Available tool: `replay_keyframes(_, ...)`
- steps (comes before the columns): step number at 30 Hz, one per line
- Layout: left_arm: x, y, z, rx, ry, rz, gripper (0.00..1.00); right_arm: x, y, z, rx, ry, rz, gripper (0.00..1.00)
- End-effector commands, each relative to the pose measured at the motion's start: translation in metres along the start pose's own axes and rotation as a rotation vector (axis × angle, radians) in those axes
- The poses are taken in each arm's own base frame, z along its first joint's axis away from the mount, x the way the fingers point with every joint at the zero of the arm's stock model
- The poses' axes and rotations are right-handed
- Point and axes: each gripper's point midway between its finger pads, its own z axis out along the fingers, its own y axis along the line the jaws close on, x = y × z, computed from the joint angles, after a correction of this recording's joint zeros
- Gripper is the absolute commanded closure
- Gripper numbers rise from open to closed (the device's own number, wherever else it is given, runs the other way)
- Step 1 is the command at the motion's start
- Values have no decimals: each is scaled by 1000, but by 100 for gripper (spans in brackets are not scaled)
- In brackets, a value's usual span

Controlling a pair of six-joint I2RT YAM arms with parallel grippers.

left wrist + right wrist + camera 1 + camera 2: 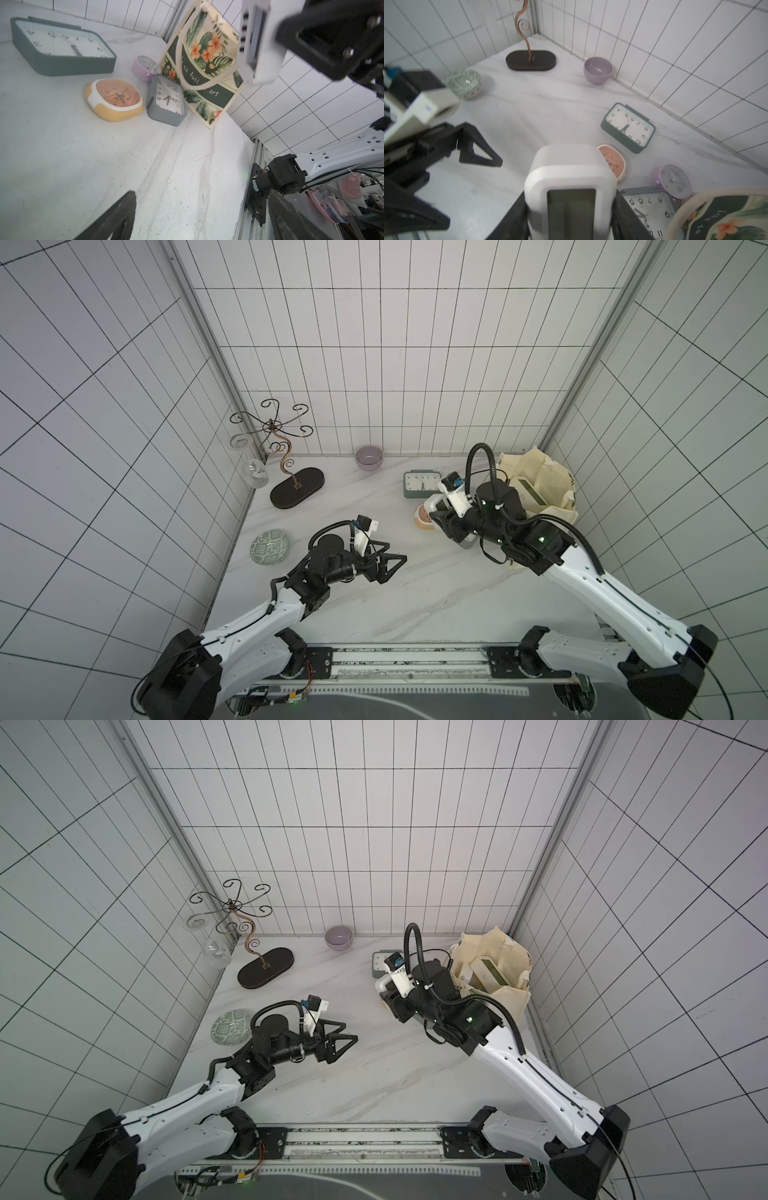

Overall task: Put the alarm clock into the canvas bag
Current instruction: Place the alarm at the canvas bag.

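Alarm clock [569, 164] in right tool [569, 194], base cropped.

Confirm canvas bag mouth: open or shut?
Open: the canvas bag gapes upward in both top views, a white screened device visible inside.

Light: bright, even and diffuse, cast from overhead.
Shadows: faint and soft on the table [415, 593].
Distortion: tiled walls [83, 406] are bowed toward the edges in both top views.
Blur: the alarm clock [569, 174] is rendered soft near the lens.
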Motion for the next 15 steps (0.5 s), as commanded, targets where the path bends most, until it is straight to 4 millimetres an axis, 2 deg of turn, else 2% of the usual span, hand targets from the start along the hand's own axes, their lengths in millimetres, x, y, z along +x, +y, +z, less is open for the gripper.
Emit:
replay_keyframes(1, -11, -18, -8, 66, -59, 77, 3, -58, -44, -34, 223, -124, 214, 69)
replay_keyframes(4, -12, -21, -11, 72, -71, 96, 3, -80, -80, -62, 397, -212, 287, 72)
replay_keyframes(8, -11, -23, -14, 81, -84, 110, 3, -91, -125, -85, 549, -268, 339, 70)
replay_keyframes(11, -6, -17, -13, 72, -83, 111, 3, -86, -159, -90, 622, -257, 344, 69)
replay_keyframes(15, -3, -15, -8, 80, -76, 114, 3, -66, -212, -109, 759, -238, 398, 69)
